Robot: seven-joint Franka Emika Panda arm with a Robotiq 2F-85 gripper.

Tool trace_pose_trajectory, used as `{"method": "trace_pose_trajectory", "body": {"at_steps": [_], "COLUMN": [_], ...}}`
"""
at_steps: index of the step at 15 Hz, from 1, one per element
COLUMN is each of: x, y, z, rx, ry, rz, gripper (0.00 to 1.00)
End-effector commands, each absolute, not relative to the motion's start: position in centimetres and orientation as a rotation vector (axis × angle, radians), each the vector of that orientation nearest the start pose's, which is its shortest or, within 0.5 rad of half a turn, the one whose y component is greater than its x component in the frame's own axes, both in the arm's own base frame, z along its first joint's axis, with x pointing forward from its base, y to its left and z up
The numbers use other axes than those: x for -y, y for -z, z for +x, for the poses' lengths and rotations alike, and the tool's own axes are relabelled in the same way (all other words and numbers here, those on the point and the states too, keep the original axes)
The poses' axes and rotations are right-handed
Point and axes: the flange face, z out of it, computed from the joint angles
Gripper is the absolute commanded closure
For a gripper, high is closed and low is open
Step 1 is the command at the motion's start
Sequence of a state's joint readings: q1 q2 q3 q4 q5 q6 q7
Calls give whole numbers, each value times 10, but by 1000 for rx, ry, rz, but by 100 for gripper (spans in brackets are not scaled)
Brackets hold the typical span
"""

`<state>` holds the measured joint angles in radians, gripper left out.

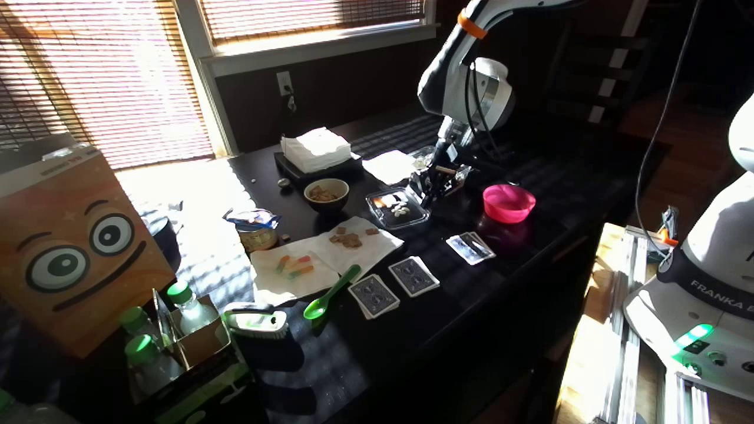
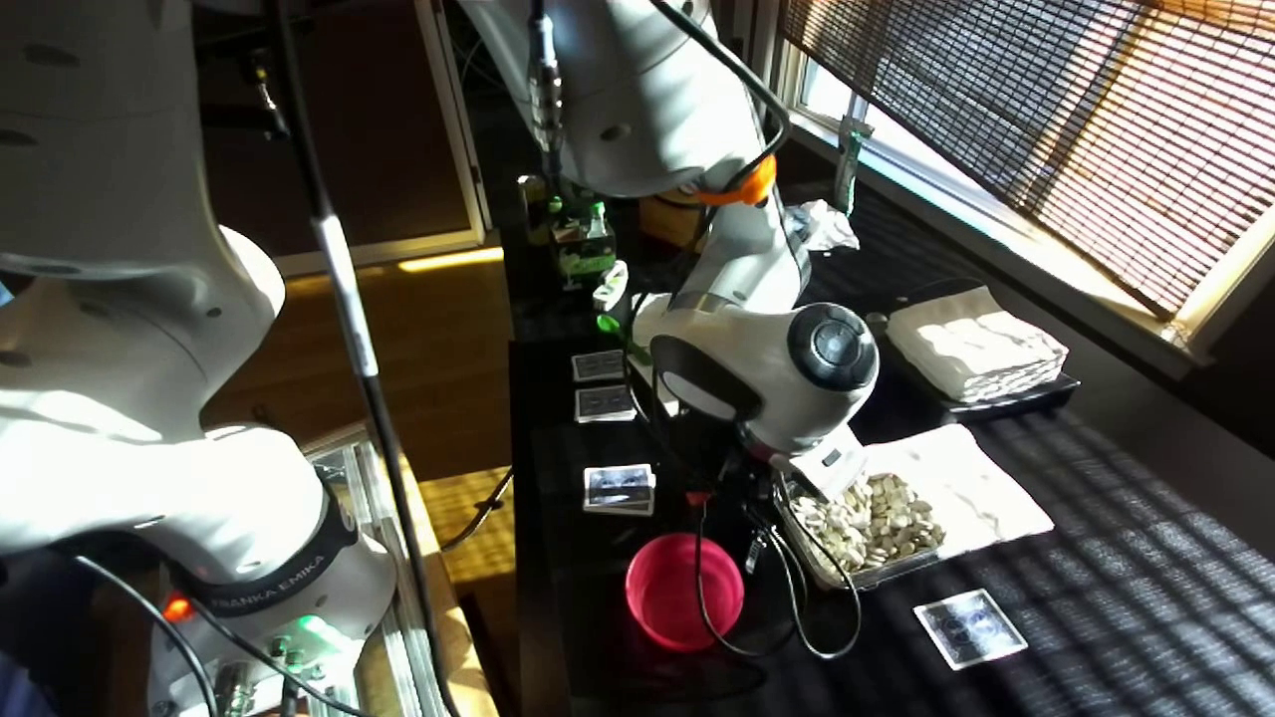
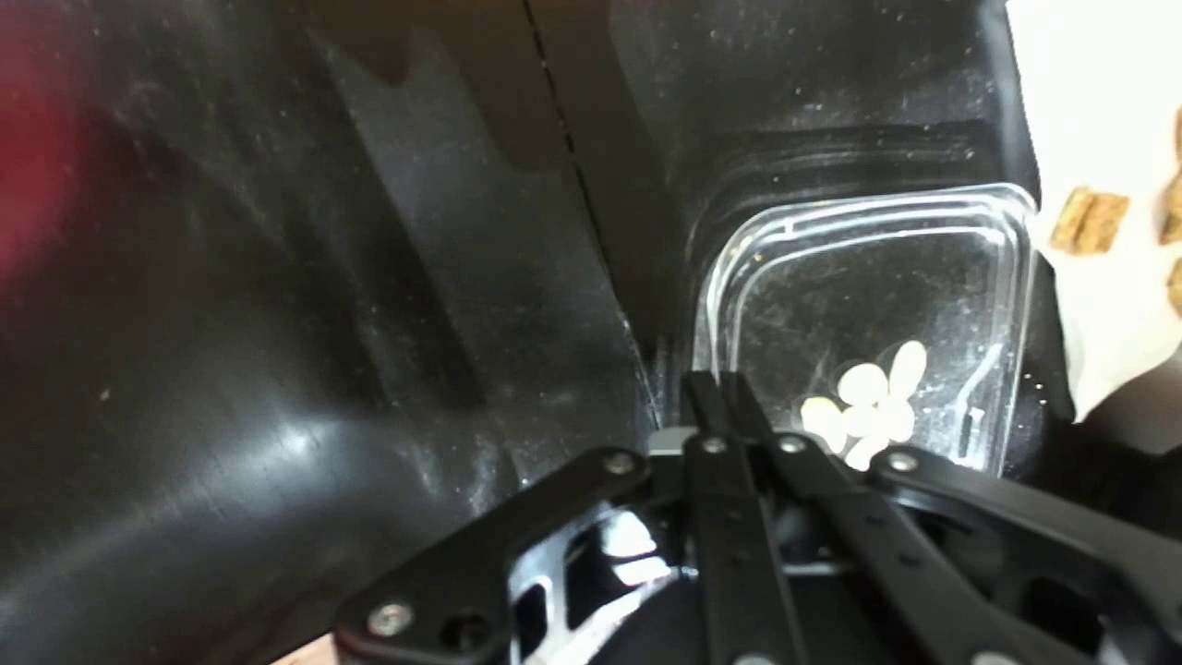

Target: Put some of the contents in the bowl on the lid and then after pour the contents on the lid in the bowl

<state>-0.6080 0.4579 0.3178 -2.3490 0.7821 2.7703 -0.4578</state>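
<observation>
At the left of an exterior view, an orange box (image 1: 82, 247) printed with a smiling face is seen, with green-capped bottles (image 1: 191, 315) set just beside it. Next, a brush (image 1: 256, 320) is placed, then a paper sheet (image 1: 268, 290) on which gummy candies (image 1: 301, 271) are laid. Farther right, a stack of napkins (image 1: 318, 150), a dark bowl (image 1: 327, 207) filled with brown pieces (image 1: 322, 193), and a green spoon (image 1: 333, 294) are set out. Two stacks of playing cards (image 1: 374, 296) are arranged near the spoon. Toward the middle, the clear lid (image 3: 850, 291) is laid on the dark table (image 1: 347, 347), with a few pale seeds (image 3: 865, 420) clustered on it. At the lid's right edge, in that view, the gripper (image 3: 717, 379) is held low, its jaws together; whether the lid is touched cannot be told. Behind the gripper, the clear container (image 2: 896, 572) is placed, and a large heap of seeds (image 2: 877, 520) is piled inside it. At the right, another stack of cards (image 1: 471, 247) is set, then a pink bowl (image 1: 508, 213).
</observation>
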Motion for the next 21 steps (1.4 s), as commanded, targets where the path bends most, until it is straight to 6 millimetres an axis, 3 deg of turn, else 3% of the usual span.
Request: {"method": "trace_pose_trajectory", "body": {"at_steps": [1,21], "x": [165,190], "y": [-132,-137], "z": [467,451], "rx": [-782,-646], "ry": [141,199], "rz": [-2555,-2317], "gripper": [100,100]}}
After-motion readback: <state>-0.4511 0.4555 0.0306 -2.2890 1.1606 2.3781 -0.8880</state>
